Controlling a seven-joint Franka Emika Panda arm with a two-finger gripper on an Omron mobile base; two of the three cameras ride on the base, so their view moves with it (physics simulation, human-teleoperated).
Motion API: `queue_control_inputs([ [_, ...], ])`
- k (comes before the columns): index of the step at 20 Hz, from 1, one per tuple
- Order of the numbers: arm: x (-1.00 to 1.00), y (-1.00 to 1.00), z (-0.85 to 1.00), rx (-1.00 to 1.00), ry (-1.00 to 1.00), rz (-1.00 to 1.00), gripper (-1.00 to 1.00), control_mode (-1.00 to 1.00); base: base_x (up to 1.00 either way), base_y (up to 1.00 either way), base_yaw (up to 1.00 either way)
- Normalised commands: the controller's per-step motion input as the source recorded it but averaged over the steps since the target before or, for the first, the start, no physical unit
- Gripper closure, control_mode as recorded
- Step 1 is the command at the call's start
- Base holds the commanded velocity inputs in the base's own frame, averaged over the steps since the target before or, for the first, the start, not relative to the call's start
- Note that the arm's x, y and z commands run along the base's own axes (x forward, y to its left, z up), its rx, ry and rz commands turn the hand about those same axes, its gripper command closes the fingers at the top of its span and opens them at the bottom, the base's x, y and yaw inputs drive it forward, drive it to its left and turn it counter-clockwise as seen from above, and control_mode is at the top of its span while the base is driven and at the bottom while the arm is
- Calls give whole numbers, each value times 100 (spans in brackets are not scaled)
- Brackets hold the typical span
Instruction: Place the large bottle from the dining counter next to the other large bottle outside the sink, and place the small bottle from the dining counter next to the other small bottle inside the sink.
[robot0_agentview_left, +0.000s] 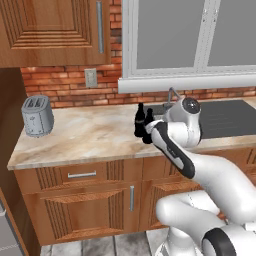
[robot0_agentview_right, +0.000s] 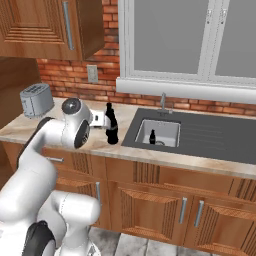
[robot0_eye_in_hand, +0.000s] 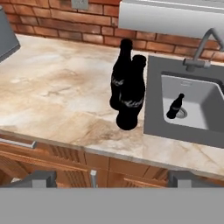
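Two black cola-shaped large bottles stand upright and touching on the marbled counter just left of the sink (robot0_eye_in_hand: 153, 109). One (robot0_eye_in_hand: 130, 98) is nearer, the other (robot0_eye_in_hand: 120, 70) is behind it; they also show as a pair in the base views (robot0_agentview_right: 111, 127) (robot0_agentview_left: 140, 120). A single small dark bottle (robot0_eye_in_hand: 176, 106) (robot0_agentview_right: 152, 136) stands inside the steel basin near the drain. My gripper (robot0_eye_in_hand: 113, 180) is open and holds nothing, drawn back over the counter's front edge, short of the large bottles. The dining counter is out of view.
A curved chrome tap (robot0_eye_in_hand: 203, 41) rises behind the basin. A grey toaster (robot0_agentview_left: 37, 116) stands at the counter's far left. The brick wall, a window sill and a wall cabinet (robot0_agentview_left: 55, 30) hang over the back. Bare stone (robot0_agentview_left: 85, 135) lies between toaster and bottles.
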Motion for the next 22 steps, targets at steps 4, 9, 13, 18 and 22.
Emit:
queue_control_inputs([
  [4,-23,0,-9,0,0,8,-100,-100,0,0,0],
  [9,-11,0,-6,0,0,4,-100,100,-4,0,2],
  [13,0,0,0,0,0,0,-100,100,0,14,7],
  [18,0,0,0,0,0,0,-100,100,0,56,20],
  [22,0,0,0,0,0,0,-100,100,0,92,47],
])
